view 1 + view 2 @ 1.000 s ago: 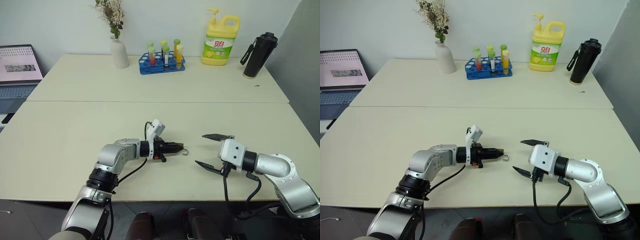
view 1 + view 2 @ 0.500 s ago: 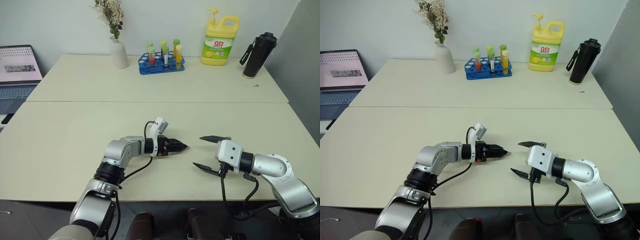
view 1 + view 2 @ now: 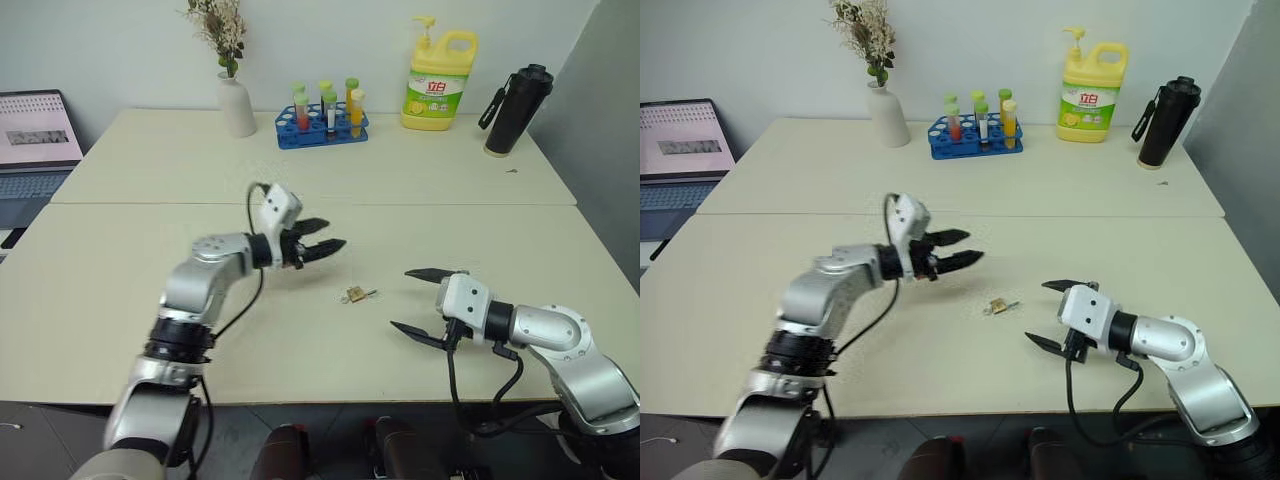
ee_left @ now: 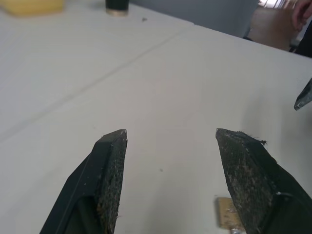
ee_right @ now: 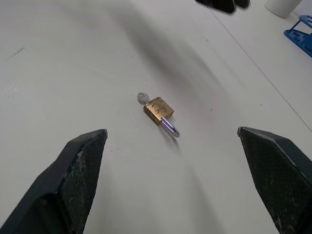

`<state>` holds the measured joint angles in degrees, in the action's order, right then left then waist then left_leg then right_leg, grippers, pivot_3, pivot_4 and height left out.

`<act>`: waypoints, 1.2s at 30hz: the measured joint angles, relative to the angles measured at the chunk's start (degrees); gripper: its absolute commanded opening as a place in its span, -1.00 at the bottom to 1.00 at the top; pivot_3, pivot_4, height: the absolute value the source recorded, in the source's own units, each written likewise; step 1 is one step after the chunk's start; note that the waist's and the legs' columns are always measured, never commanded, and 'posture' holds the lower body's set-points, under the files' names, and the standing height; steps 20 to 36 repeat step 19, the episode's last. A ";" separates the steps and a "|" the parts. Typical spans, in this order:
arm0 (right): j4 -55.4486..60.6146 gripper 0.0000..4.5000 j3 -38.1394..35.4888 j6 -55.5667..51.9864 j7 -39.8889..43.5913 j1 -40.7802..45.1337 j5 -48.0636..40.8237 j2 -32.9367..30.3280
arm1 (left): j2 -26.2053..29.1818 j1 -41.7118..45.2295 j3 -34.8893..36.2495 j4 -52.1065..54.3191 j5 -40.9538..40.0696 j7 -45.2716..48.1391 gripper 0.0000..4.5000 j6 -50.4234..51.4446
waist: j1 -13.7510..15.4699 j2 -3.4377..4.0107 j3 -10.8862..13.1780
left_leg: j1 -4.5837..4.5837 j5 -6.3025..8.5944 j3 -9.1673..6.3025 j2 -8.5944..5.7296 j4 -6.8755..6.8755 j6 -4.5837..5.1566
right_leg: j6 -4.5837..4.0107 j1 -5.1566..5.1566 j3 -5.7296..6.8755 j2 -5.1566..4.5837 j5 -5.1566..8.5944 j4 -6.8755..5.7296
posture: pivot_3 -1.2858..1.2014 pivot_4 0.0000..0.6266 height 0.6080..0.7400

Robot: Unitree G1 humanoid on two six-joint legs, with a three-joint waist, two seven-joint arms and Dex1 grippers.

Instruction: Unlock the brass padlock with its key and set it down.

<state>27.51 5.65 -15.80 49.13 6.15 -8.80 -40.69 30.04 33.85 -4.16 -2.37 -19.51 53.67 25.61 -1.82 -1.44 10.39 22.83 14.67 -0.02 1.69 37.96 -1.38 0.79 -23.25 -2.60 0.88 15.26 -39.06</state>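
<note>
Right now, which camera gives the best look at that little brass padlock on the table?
The right wrist view: the brass padlock lies in plain sight there, with key and shackle distinct. Both eye views show it as a tiny speck between the claws. The left wrist view catches a corner beside a finger.

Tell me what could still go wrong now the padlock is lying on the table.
1. The padlock lies on the table with the key in it; whether the shackle is open is unclear, so the unlock may be unverified.
2. The open left pincer hangs well clear of the lock; only a careless return could brush it.
3. The open right pincer points at the lock; a forward drift could push it.
</note>
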 measured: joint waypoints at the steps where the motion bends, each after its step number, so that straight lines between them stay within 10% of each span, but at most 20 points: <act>1: 0.36 1.00 -0.19 -0.07 0.55 -0.20 -0.56 -0.63 | 1.72 -1.77 0.02 2.09 0.39 0.78 0.35 -0.65 | 0.03 0.00 0.00 | 0.00 0.00 0.00 -0.01 0.00 0.00 | 0.00 0.00 0.01 -0.02 0.00 0.00 | 0.03 -0.52 1.00; 11: 3.16 1.00 -3.98 -3.99 5.12 -1.64 -8.87 -4.53 | 16.31 -20.72 2.81 18.64 0.11 8.26 0.35 -4.55 | 0.29 -0.02 0.01 | 0.01 0.01 -0.01 0.03 0.04 0.02 | 0.03 0.02 0.06 -0.14 0.03 0.05 | 0.03 -0.52 1.00; 36: 2.00 1.00 -4.36 -4.67 7.32 -1.00 -10.34 -6.28 | 16.69 -23.79 4.58 24.19 -3.19 8.25 0.35 -2.17 | 0.25 -0.03 0.01 | 0.01 0.01 0.00 0.04 0.04 0.02 | 0.03 0.02 0.07 -0.09 0.03 0.06 | 0.03 -0.52 1.00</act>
